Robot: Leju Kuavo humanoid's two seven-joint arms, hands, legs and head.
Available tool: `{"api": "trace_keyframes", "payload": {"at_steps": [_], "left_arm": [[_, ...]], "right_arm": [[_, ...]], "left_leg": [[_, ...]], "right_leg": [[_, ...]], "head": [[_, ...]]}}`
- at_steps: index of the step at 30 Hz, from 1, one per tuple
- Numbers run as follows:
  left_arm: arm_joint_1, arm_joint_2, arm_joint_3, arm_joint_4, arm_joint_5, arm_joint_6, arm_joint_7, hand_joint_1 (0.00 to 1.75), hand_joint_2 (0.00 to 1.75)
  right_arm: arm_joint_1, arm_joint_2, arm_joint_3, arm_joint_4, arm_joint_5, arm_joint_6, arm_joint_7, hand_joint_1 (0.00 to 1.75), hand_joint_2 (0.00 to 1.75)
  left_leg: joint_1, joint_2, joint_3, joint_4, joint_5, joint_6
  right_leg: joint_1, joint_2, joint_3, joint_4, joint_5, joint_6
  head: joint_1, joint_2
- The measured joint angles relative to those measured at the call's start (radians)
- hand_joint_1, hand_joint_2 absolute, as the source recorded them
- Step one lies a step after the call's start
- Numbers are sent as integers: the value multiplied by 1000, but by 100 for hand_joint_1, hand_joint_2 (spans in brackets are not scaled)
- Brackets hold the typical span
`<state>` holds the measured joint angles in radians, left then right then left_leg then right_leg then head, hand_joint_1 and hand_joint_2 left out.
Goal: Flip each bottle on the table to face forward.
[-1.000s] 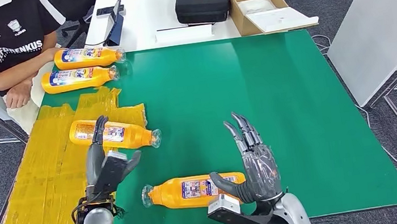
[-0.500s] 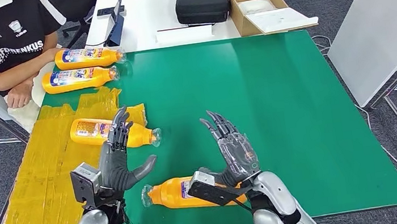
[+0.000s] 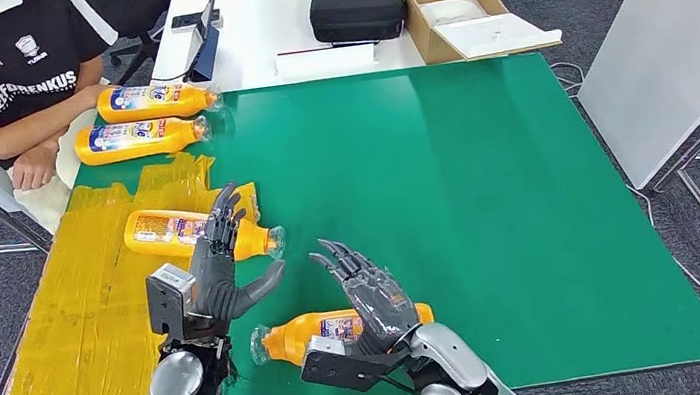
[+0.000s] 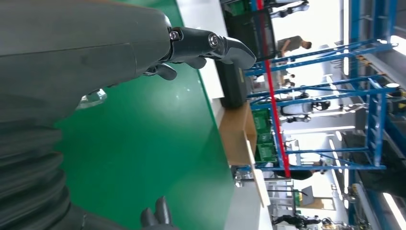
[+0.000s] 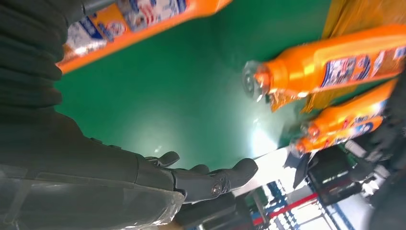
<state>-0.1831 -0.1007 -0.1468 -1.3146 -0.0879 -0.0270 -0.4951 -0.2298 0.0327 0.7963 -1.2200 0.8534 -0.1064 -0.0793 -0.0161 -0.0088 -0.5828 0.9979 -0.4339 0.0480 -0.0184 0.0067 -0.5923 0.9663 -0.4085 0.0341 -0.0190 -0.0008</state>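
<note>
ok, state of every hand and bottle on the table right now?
left hand: open, raised, holding nothing
right hand: open, above the nearest bottle
nearest bottle: on its side, cap left
second bottle: on its side, cap right
two far bottles: on their sides, caps right

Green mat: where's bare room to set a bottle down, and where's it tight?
The green mat is bare from the centre to its right edge and up to the far edge by the black case. The left side is crowded: four orange plastic bottles, crinkled yellow sheet, left hand and right hand by the nearest bottle.
</note>
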Motion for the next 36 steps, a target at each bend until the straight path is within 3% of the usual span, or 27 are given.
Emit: {"api": "trace_keyframes", "payload": {"at_steps": [13,21,30,36], "left_arm": [[-50,0,12,105,20,20,-2,0,175],[-60,0,30,144,38,33,-3,0,175],[-62,0,33,163,41,35,-4,0,175],[-62,0,35,169,44,39,-4,0,175]], "right_arm": [[4,-1,34,48,0,-10,8,0,175],[8,-21,36,91,68,-72,56,0,175],[13,-36,36,108,81,-78,62,0,175],[25,-50,37,110,161,-95,108,0,175]], "left_leg": [[0,0,0,0,0,0],[0,0,0,0,0,0],[0,0,0,0,0,0],[0,0,0,0,0,0]], "right_leg": [[0,0,0,0,0,0],[0,0,0,0,0,0],[0,0,0,0,0,0],[0,0,0,0,0,0]], "head": [[0,0],[0,0],[0,0],[0,0]]}}
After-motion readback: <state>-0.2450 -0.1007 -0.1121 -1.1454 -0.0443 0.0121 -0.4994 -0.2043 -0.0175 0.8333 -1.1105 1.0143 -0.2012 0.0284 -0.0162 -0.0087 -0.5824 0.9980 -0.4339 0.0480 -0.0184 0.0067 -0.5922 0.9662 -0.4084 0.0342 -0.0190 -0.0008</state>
